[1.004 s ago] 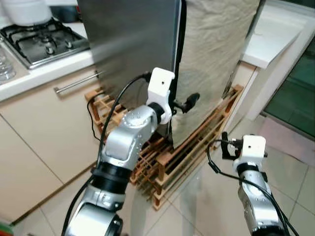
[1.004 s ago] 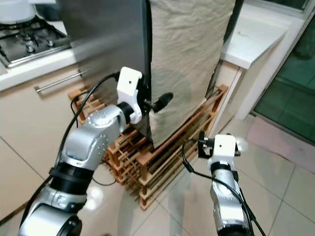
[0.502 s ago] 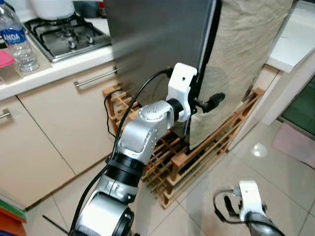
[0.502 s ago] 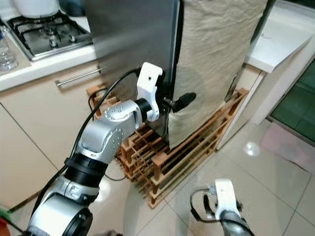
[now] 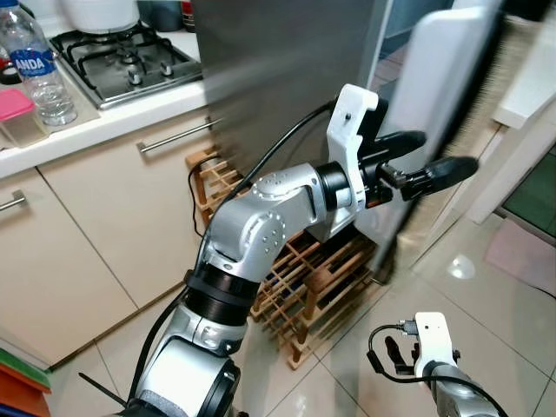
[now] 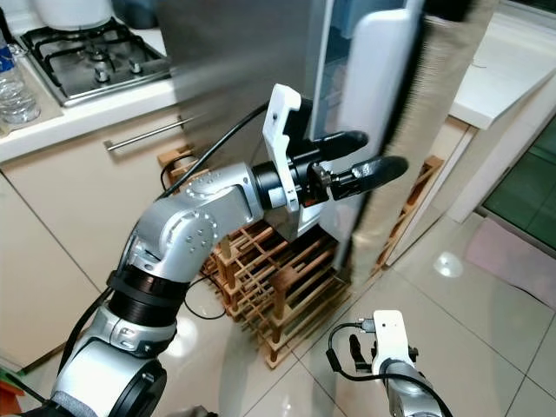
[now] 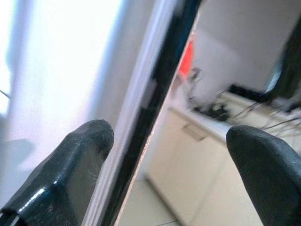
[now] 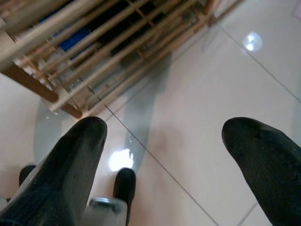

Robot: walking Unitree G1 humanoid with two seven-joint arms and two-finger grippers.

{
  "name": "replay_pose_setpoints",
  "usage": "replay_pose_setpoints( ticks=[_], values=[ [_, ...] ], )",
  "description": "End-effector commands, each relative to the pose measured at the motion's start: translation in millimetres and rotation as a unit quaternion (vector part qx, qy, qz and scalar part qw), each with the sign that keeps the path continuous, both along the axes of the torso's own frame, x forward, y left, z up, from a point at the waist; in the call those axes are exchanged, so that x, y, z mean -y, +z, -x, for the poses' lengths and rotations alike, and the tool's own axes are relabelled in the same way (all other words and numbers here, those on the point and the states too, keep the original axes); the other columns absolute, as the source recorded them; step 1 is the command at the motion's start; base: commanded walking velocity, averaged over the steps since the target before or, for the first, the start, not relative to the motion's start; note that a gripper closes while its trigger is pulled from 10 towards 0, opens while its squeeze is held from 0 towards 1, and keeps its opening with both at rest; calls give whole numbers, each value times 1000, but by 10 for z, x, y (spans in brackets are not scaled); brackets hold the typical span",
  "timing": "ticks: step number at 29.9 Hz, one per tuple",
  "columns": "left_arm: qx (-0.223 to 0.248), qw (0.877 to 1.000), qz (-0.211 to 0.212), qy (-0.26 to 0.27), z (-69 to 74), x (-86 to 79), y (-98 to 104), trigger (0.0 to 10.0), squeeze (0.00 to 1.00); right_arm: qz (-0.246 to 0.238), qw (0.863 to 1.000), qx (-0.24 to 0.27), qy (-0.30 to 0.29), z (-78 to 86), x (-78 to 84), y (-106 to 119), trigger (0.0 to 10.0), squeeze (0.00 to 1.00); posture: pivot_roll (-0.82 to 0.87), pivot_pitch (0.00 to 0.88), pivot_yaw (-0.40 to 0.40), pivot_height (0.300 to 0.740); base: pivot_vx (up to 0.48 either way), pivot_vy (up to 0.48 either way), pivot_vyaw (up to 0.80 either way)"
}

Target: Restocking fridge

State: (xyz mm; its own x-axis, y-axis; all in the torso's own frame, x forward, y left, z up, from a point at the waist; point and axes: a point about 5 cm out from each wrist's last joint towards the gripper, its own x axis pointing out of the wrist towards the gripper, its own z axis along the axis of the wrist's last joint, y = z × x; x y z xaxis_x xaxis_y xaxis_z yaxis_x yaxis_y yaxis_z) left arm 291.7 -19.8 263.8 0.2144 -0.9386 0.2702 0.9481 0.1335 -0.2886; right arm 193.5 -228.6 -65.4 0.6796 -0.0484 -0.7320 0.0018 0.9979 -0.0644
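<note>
I am standing in a kitchen, looking down at a tall steel fridge [image 5: 287, 78] whose door [image 5: 434, 113] stands partly swung out, its white inner face turned toward me and blurred. My left gripper [image 5: 427, 158] is raised in front of me at the free edge of that door, with its two black fingers [image 5: 447, 168] spread apart; the door's edge runs between them in my left wrist view, where one fingertip [image 7: 80, 160] lies against the white face and the other [image 7: 268, 169] is on the far side, and I cannot tell whether either one presses on the door. A beige cloth [image 6: 452, 95] hangs on the door's outer side. Under and beside the fridge a wooden rack [image 5: 304, 287] of slats rests on the pale tiled floor [image 5: 486, 295]. To my left, a cream worktop [image 5: 95, 122] carries a gas hob [image 5: 130, 61], a clear water bottle [image 5: 35, 69] and a pink-lidded box [image 5: 16, 113] (cabinet drawers with bar handles sit below). My right gripper [image 8: 164, 155] hangs low by my side, its fingers [image 8: 70, 169] wide open and holding nothing, pointing down at the floor tiles near the rack's corner.
</note>
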Motion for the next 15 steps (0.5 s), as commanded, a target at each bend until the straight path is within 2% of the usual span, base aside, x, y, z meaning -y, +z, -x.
replay_pose_setpoints(
  ticks=[1, 3, 6, 7, 9, 12, 13, 14, 15],
  values=[
    [15, 996, 57, -73, 207, 251, 301, 10000, 0, 2, 1000, 0, 4, 31, 47, -1, 10000, 0, -71, 0, 11, 740, 0, 0, 0],
    [16, 997, 47, -57, 166, 179, 274, 10000, 0, -2, 1000, -5, 16, 41, 36, -10, 10000, 0, -68, 0, 9, 740, 0, 0, 0],
    [9, 1000, 19, 12, 20, -1, 172, 10000, 0, 0, 999, -14, 47, 70, -20, -39, 10000, 0, -61, 0, 5, 740, 0, 0, 0],
    [19, 997, -19, 67, -76, -99, 69, 10000, 0, 1, 999, -13, 49, 61, -32, -38, 10000, 0, -50, 0, 3, 740, 0, 0, 0],
    [21, 993, -47, 105, -139, -187, -25, 10000, 0, -1, 999, -8, 48, 36, -48, -27, 10000, 0, -43, 0, 3, 740, 0, 0, 0],
    [15, 983, -78, 163, -217, -373, -198, 10000, 0, 0, 998, 18, 63, -77, -104, 33, 10000, 0, -35, 0, 3, 740, 0, 0, 0],
    [-2, 973, -105, 206, -258, -522, -371, 10000, 0, 12, 995, 53, 81, -208, -138, 126, 10000, 0, -33, 0, 4, 740, 0, 0, 0],
    [-2, 973, -105, 206, -258, -522, -371, 10000, 0, 12, 995, 53, 81, -208, -138, 126, 10000, 0, -33, 0, 4, 740, 0, 0, 0],
    [-8, 952, -135, 273, -303, -722, -548, 10000, 0, 24, 990, 105, 92, -371, -175, 263, 10000, 0, -28, 0, 4, 740, 0, 0, 0]
  ],
)
